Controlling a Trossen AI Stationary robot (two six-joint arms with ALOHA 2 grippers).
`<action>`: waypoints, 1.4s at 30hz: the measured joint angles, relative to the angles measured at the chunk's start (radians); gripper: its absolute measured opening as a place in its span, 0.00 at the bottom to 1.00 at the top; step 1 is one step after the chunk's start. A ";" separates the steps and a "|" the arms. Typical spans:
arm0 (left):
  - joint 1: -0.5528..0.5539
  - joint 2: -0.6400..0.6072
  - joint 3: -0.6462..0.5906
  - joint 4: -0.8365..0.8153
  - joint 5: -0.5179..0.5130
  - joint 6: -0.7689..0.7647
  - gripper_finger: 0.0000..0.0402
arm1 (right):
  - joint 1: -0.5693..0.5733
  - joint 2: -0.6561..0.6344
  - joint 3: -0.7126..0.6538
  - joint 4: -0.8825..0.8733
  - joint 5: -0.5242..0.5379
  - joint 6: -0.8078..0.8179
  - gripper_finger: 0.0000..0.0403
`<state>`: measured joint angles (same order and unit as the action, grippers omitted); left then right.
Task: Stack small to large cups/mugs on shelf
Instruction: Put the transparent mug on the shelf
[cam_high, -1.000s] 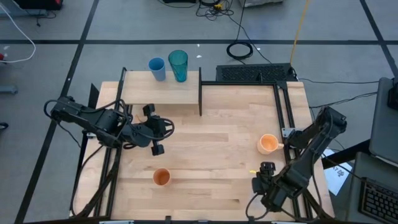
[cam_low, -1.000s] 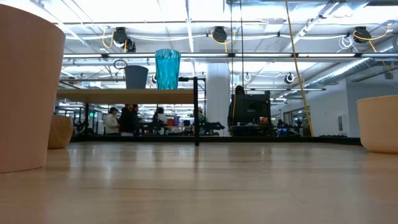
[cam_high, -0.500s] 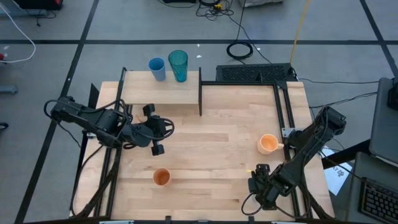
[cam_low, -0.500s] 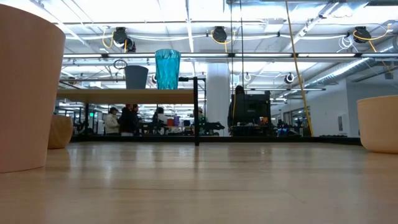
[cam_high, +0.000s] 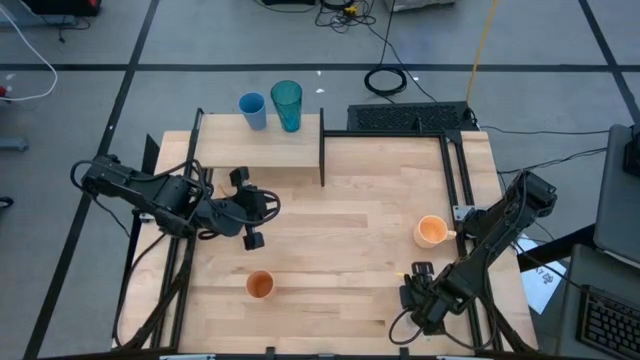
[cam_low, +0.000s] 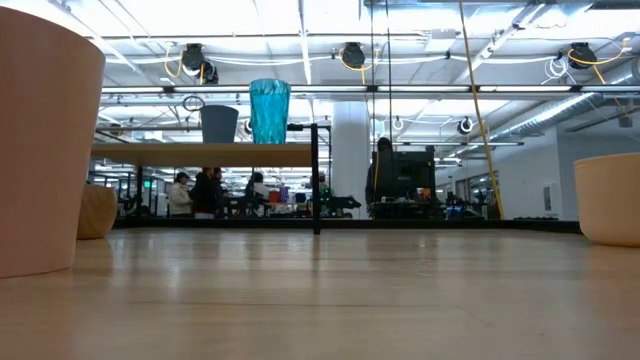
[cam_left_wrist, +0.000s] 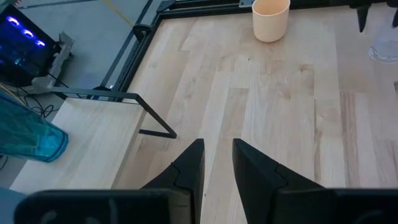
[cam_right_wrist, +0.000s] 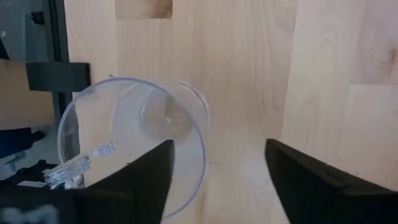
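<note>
The teal tumbler (cam_high: 286, 105) and the blue cup (cam_high: 252, 110) stand upright on the shelf (cam_high: 250, 148) at the back left. The orange cup (cam_high: 259, 285) stands near the front edge. The peach-orange mug (cam_high: 431, 231) stands at the right. A clear handled cup (cam_right_wrist: 134, 134) stands at the front right, below my right gripper (cam_right_wrist: 219, 144). That gripper is open, pointing down, with one finger (cam_right_wrist: 146, 180) over the cup's mouth. I cannot tell whether it touches. My left gripper (cam_left_wrist: 217, 142) hovers at the table's left, empty, its fingers a narrow gap apart.
A black upright frame (cam_high: 322, 148) bounds the shelf's right end, and black rails (cam_high: 458, 180) run along the table's right side. Bare wood lies in the table's middle. In the low view a small tan rounded thing (cam_low: 97, 210) sits at the left under the shelf.
My right gripper has come down at the front right corner. My left arm and the cups have kept still.
</note>
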<state>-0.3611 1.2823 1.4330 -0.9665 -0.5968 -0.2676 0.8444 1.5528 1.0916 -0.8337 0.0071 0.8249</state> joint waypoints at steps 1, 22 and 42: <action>0.000 0.000 0.000 0.000 0.000 0.000 0.21 | -0.003 0.000 0.000 0.000 0.002 0.000 0.53; 0.000 0.000 0.000 0.001 0.000 -0.001 0.21 | -0.050 -0.006 0.010 -0.027 -0.040 -0.062 0.01; 0.000 0.006 0.000 0.074 -0.097 0.026 0.21 | -0.373 -0.273 0.164 -0.119 0.032 -0.296 0.00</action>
<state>-0.3614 1.2885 1.4334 -0.8928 -0.6936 -0.2415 0.4716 1.2793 1.2556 -0.9530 0.0394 0.5286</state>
